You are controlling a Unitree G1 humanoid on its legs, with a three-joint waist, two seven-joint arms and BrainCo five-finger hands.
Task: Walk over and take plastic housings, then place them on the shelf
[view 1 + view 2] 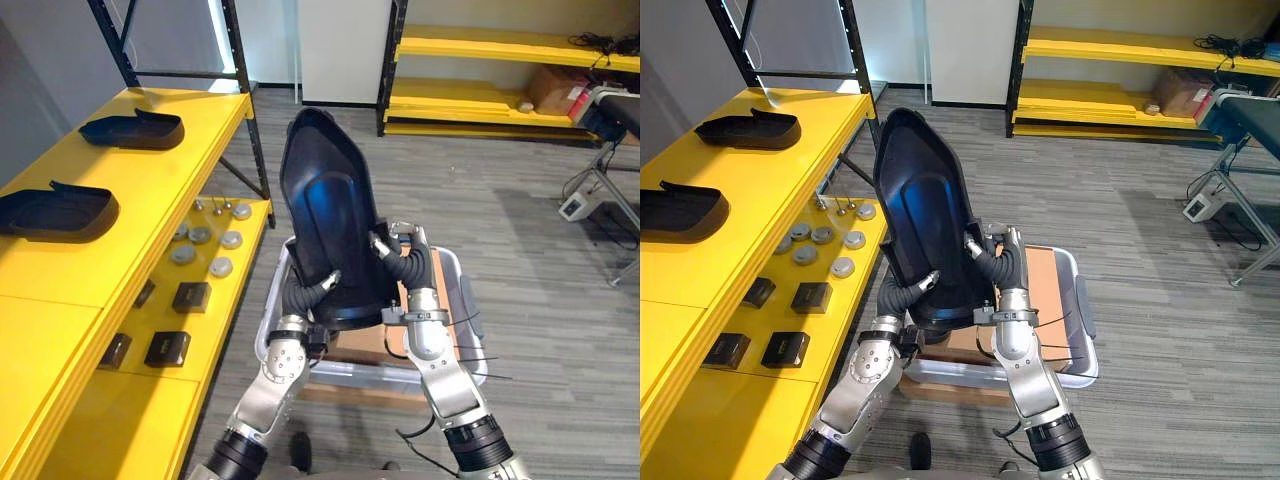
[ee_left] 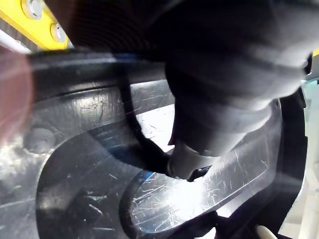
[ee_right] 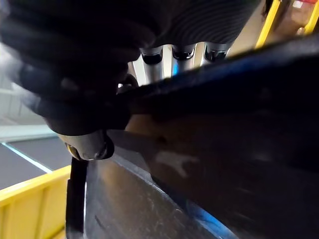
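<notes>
I record the yellow shelf (image 1: 150, 190) to the outer side of the left hand (image 1: 300, 292). Its top board carries two further housings (image 1: 133, 130), set apart from each other. The black plastic housing (image 1: 325, 200) is off the shelf, held on end and tilted between both hands, with its hollow face toward me. The left hand grips its lower rim with the thumb pressed on the inner face. The right hand (image 1: 405, 262) clamps the opposite rim, fingers curled round the back and thumb in front. Directly beneath both hands sits a clear bin (image 1: 1081, 300) with a brown cardboard box (image 1: 1045, 275) inside. On the shelf's lower board, beside the left hand, lie grey discs (image 1: 215, 250) and small black blocks (image 1: 190, 296).
</notes>
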